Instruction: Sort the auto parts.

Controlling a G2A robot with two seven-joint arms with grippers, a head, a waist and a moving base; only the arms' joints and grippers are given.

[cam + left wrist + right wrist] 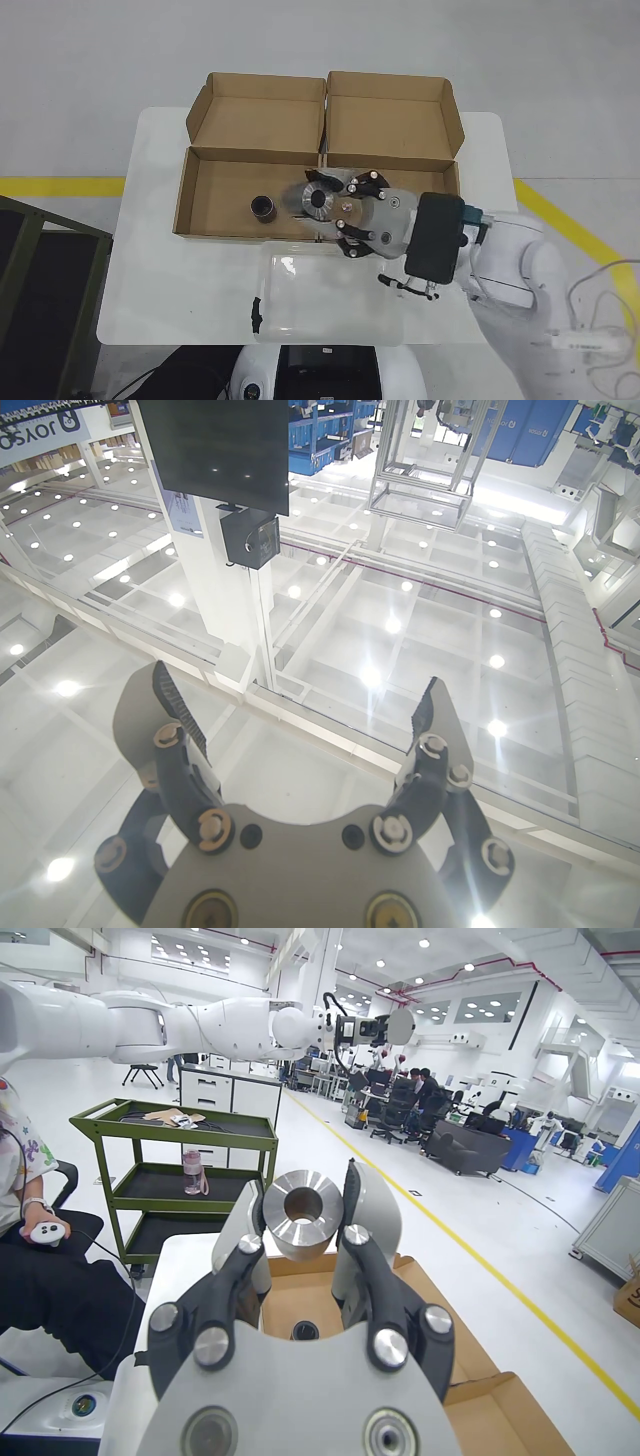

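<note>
Metal ring [303, 1213] is pinched in the right pincer [303, 1195], apparently over a cardboard box [215, 192]. The left pincer [296, 680] is spread.

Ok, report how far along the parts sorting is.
Done: one small dark part lies in the left box. In hand: the right gripper is shut on a silver ring, held above that box's end. Left: release the ring into a box. The left gripper is open, holding nothing. I see no other loose parts in the clear tray.
</note>
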